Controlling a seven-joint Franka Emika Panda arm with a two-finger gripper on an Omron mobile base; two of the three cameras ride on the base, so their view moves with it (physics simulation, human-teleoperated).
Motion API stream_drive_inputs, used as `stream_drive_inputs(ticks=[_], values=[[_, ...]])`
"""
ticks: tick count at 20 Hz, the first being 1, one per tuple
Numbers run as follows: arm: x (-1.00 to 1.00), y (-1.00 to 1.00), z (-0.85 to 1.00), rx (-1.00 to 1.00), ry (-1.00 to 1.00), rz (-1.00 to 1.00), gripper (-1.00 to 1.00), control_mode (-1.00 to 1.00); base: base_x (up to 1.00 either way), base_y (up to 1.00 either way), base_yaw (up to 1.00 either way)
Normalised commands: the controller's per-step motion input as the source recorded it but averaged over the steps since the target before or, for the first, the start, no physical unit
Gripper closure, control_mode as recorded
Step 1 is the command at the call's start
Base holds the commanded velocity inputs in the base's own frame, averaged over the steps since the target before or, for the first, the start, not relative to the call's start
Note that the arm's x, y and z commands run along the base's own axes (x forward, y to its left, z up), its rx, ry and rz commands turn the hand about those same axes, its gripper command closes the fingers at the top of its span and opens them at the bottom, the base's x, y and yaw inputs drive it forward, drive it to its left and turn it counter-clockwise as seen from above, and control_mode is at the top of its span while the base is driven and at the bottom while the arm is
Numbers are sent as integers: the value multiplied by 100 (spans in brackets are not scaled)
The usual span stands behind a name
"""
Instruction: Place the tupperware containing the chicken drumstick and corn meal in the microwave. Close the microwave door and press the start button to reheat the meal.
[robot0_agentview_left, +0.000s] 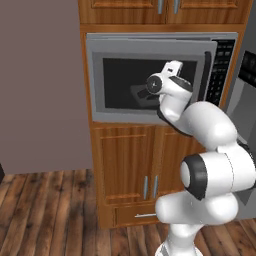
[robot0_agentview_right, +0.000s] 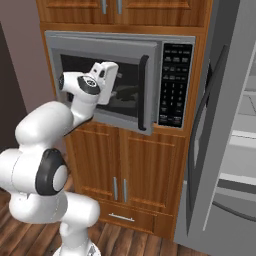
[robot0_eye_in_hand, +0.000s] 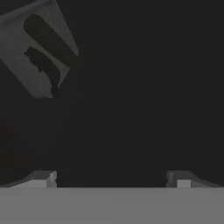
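The microwave (robot0_agentview_left: 160, 75), big and silver-grey, sits framed in wooden cabinets (robot0_agentview_left: 140, 165). Its door (robot0_agentview_right: 105, 82) with the dark window and black bar handle (robot0_agentview_right: 143, 92) hangs slightly ajar. Through the glass a pale tray shape, the tupperware (robot0_eye_in_hand: 37, 54), sits inside the microwave; its contents are too murky to tell apart. The claw (robot0_eye_in_hand: 111, 179) faces the window, fingers spread wide, holding nothing.

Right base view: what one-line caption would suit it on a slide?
White robot arm presses its gripper against the silver-grey microwave's nearly closed windowed door, black keypad alongside.
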Motion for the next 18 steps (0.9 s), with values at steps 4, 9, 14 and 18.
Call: stream_drive_inputs(ticks=[4, 9, 14, 18], values=[[51, -31, 0, 7, 0, 11, -100, -100, 0, 0, 0], [57, -26, 0, 6, 0, 10, -100, -100, 0, 0, 0], [59, -16, 0, 4, 0, 8, -100, -100, 0, 0, 0], [57, -6, 1, 2, 0, 5, -100, -100, 0, 0, 0]])
